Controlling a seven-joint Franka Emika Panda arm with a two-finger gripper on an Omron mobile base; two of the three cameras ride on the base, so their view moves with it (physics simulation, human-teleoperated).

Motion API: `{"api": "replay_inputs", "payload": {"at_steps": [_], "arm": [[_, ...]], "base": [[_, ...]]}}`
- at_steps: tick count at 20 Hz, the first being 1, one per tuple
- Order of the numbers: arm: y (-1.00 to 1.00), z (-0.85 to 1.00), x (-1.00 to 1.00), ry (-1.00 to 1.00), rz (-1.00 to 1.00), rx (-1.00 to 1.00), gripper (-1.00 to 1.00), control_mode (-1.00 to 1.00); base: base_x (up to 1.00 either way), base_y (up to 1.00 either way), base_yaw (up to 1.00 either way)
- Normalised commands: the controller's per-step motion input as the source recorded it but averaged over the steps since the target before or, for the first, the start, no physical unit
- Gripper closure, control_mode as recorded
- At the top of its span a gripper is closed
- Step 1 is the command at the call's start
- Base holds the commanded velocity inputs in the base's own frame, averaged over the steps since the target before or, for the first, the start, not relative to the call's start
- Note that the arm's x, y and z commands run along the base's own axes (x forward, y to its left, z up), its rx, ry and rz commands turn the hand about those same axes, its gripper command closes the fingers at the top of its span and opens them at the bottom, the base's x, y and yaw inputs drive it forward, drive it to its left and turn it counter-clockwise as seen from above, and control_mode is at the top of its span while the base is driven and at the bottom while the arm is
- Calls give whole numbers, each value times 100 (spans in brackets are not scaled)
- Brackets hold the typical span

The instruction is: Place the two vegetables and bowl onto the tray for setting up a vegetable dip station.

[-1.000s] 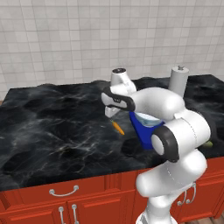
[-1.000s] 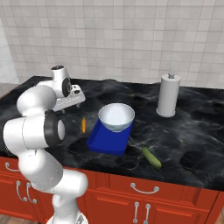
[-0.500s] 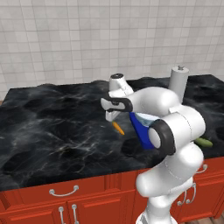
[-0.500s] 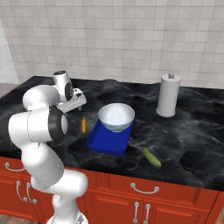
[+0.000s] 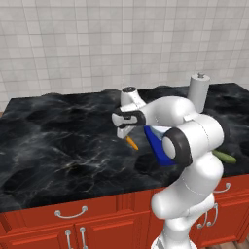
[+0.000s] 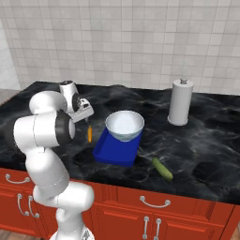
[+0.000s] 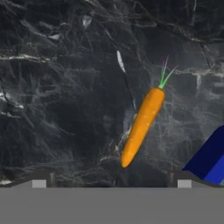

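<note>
The orange carrot point(image 7: 142, 127) lies on the black marble counter, just left of the blue tray point(image 6: 115, 151). My gripper point(image 5: 124, 132) hovers over the carrot point(image 5: 131, 142), open, with its fingertips point(image 7: 41, 180) wide apart and nothing between them. The white bowl point(image 6: 124, 125) sits on the tray's far end. In the left base view my arm hides most of the tray point(image 5: 158, 148). The dark green cucumber point(image 6: 161, 169) rests on the counter to the right of the tray, near the front edge. A corner of the tray point(image 7: 210, 159) shows in the hand view.
A tall white cylinder roll point(image 6: 180, 101) stands at the back right of the counter. The tiled wall runs behind the counter, and red cabinet fronts point(image 6: 154, 213) lie below its front edge. Bare marble point(image 5: 58, 141) stretches to the left of the carrot.
My hand has come down and a little forward, closer to the carrot. The carrot, bowl, tray and cucumber have stayed put.
</note>
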Motion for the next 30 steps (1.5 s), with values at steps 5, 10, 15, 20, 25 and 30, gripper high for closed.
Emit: {"api": "replay_inputs", "payload": {"at_steps": [5, 10, 15, 20, 25, 30], "arm": [[-2, -24, 12, 0, 0, 0, -100, -100], [-5, -22, 16, 0, 0, 0, -100, -100], [-7, -18, 14, 0, 0, 0, -100, -100], [-8, -18, 11, 0, 0, 0, -100, -100], [-1, -20, 13, 0, 0, 0, -100, -100], [-1, -21, 14, 0, 0, 0, -100, -100]], "base": [[0, 0, 0], [0, 0, 0], [0, 0, 0], [0, 0, 0], [0, 0, 0], [0, 0, 0]]}}
